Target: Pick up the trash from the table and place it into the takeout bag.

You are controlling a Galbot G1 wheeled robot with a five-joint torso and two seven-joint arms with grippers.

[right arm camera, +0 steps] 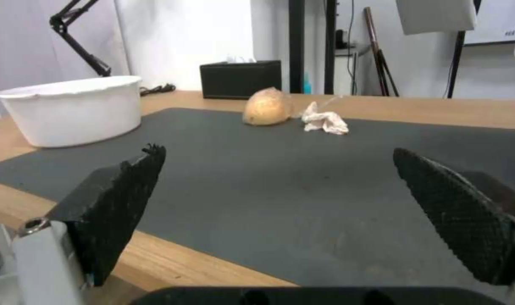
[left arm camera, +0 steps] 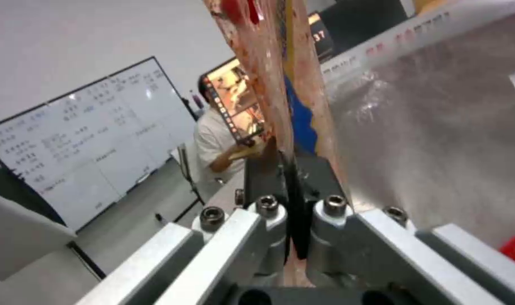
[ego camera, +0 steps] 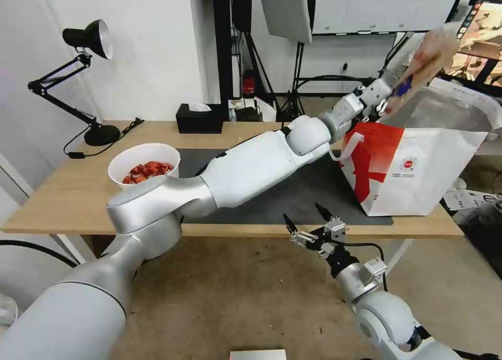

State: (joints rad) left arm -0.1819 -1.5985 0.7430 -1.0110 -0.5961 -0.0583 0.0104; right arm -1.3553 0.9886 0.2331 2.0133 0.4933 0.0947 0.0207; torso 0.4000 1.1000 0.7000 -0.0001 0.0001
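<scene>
Left hand [ego camera: 388, 96] is raised above the open mouth of the takeout bag [ego camera: 418, 166], clenched on one edge of the clear plastic wrapper [ego camera: 431, 54]; the left wrist view shows the fingers [left arm camera: 263, 178] pressed together on the thin plastic, with the wrapper beyond them and the bag's foil lining [left arm camera: 433, 140] behind it. Wrapper is smeared red inside and tilted steeply. Judged light and thin-walled, flexible rather than stiff, probably greasy, so an edge pinch like this one could slip or let it swing; scraps may spill if it tips further. The bag stands on the worktop [ego camera: 73, 193] at its right end, partly on the dark mat [ego camera: 293, 193]; soft-sided, so its mouth could fold in if struck. Right hand [ego camera: 309, 225] hangs released, fingers spread wide, just off the worktop's front edge, holding nothing. Remaining trash: white bowl [ego camera: 144, 164] of red shells near the left end by the mat's corner, likely the heaviest item, rigid, and best taken by the rim and kept level; small bag with a beige lump [right arm camera: 267, 106] and crumpled tissue [right arm camera: 324, 120] lying just beside each other towards the mat's far edge, both soft and very light, to be pinched from above. Black tissue box [ego camera: 198, 118] sits at the far edge
</scene>
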